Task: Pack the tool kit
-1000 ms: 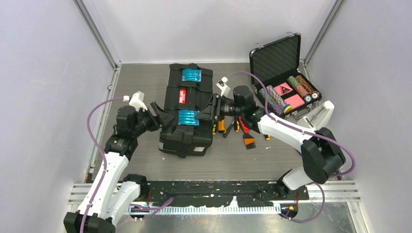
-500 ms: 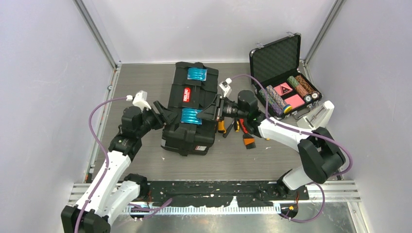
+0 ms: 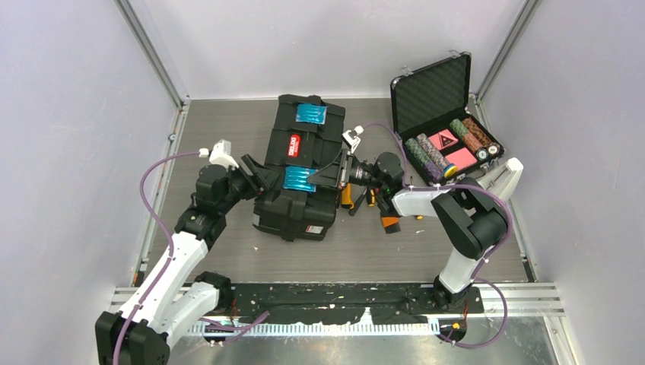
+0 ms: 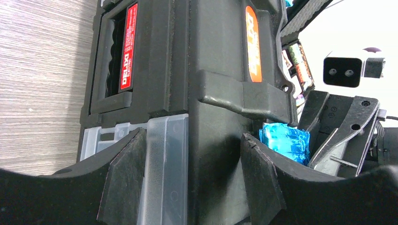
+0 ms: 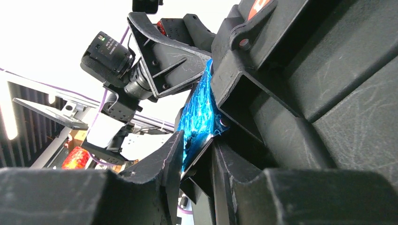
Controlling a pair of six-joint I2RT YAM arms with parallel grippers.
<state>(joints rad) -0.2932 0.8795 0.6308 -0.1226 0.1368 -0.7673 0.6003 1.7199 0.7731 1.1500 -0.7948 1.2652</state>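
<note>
The tool kit (image 3: 303, 182), a big black toolbox, lies in the middle of the table with one blue latch (image 3: 297, 179) on its near part and another (image 3: 311, 114) at the far end. My left gripper (image 3: 262, 178) straddles the toolbox's left edge (image 4: 211, 154); its jaws press a clear lid strip (image 4: 164, 168) and the black body. From the right, my right gripper (image 3: 332, 173) has its jaws pinched on the lower flap of the near blue latch (image 5: 199, 117). Small yellow-and-black hand tools (image 3: 363, 199) and a red one (image 3: 389, 221) lie right of the box.
An open black foam-lined case of poker chips (image 3: 450, 148) stands at the back right, close behind my right arm. Grey walls with metal rails close in the table on the left, back and right.
The toolbox has turned and shifted towards the back right between both grippers. My right jaws have narrowed onto the blue latch and that arm's elbow has swung inward. The left arm has reached forward.
</note>
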